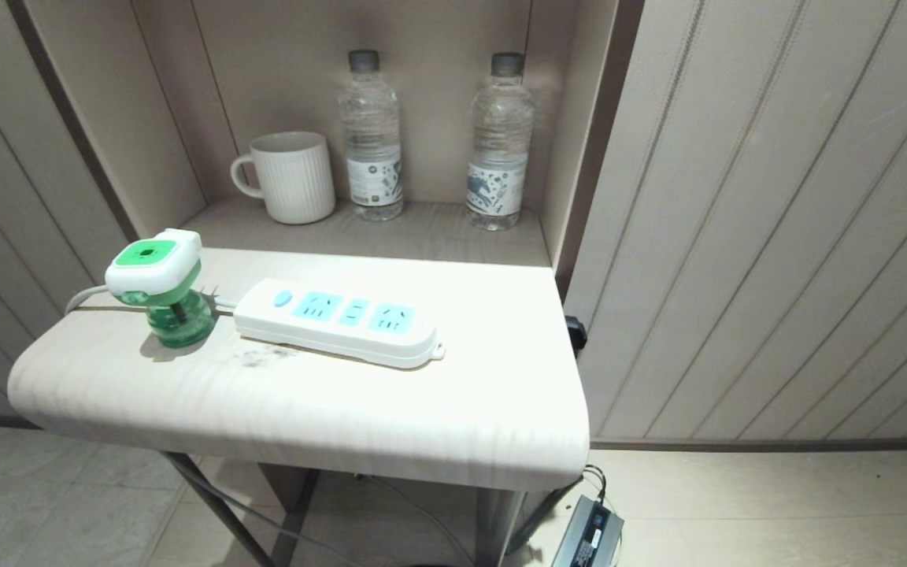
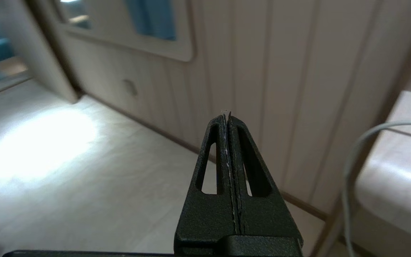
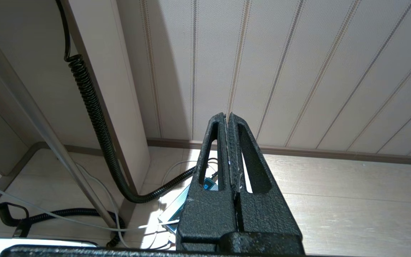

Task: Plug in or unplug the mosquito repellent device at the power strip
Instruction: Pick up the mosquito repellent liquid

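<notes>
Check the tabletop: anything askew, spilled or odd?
Dark smudge on the table in front of the power strip. The repellent device stands unplugged beside the strip's button end, its head tilted. All sockets are empty. Nothing spilled; mug and bottles upright.

The mosquito repellent device point(image 1: 156, 277) is coloured white and green on its head, with a translucent green bottle beneath. The power strip point(image 1: 339, 321) is white, marked with three light-blue socket faces and a round blue button. A white mug point(image 1: 290, 176) is patterned with fine vertical ribs. Two clear water bottles point(image 1: 372, 134) are capped in grey and banded with white printed labels. The table point(image 1: 359, 409) is finished in pale wood grain. The left gripper point(image 2: 227, 117) and right gripper point(image 3: 227, 117) are textured black.
</notes>
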Robot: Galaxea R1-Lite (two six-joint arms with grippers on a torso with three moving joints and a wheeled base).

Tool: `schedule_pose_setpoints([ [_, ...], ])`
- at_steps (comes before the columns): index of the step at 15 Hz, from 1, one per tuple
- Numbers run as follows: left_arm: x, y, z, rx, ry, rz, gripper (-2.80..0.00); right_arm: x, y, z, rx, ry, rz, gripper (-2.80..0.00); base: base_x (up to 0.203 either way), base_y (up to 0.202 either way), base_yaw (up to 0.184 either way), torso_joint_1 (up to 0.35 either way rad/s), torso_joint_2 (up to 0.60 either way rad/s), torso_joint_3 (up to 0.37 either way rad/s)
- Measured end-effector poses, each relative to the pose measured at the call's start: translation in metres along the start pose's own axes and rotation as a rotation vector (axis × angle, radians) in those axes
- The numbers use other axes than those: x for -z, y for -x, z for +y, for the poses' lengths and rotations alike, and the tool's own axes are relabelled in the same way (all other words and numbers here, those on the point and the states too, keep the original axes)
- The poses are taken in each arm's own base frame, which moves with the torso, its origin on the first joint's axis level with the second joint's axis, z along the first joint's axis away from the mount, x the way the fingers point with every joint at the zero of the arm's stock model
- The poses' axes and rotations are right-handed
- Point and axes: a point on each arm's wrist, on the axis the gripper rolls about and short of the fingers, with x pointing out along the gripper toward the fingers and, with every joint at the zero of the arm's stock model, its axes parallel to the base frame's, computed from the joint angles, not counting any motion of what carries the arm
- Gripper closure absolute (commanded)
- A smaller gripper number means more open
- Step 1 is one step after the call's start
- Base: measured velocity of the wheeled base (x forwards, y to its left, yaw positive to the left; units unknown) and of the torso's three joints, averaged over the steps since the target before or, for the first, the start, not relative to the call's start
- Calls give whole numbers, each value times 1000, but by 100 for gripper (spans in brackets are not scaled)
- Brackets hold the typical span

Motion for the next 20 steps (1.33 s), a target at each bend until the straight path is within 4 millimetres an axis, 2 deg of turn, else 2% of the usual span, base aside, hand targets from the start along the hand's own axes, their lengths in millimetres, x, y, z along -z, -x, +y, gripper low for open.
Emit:
schedule_pose_setpoints([
  [2,36,2,-11,-26,-29,42,0,0,0,0,0,0,0,0,0,0,0,0,0,0],
  [5,105,-5,-34,5,-122,175,0,0,0,0,0,0,0,0,0,0,0,0,0,0],
  [8,147,-6,-46,-65,-153,242,0,0,0,0,0,0,0,0,0,0,0,0,0,0],
  [10,174,-7,-53,13,-153,266,0,0,0,0,0,0,0,0,0,0,0,0,0,0],
  [14,185,-7,-64,380,-59,214,0,0,0,0,0,0,0,0,0,0,0,0,0,0],
  [16,194,-3,-66,543,-40,305,0,0,0,0,0,0,0,0,0,0,0,0,0,0],
  [18,199,1,-65,638,-12,362,0,0,0,0,0,0,0,0,0,0,0,0,0,0],
  [20,199,5,-62,673,15,319,0,0,0,0,0,0,0,0,0,0,0,0,0,0],
])
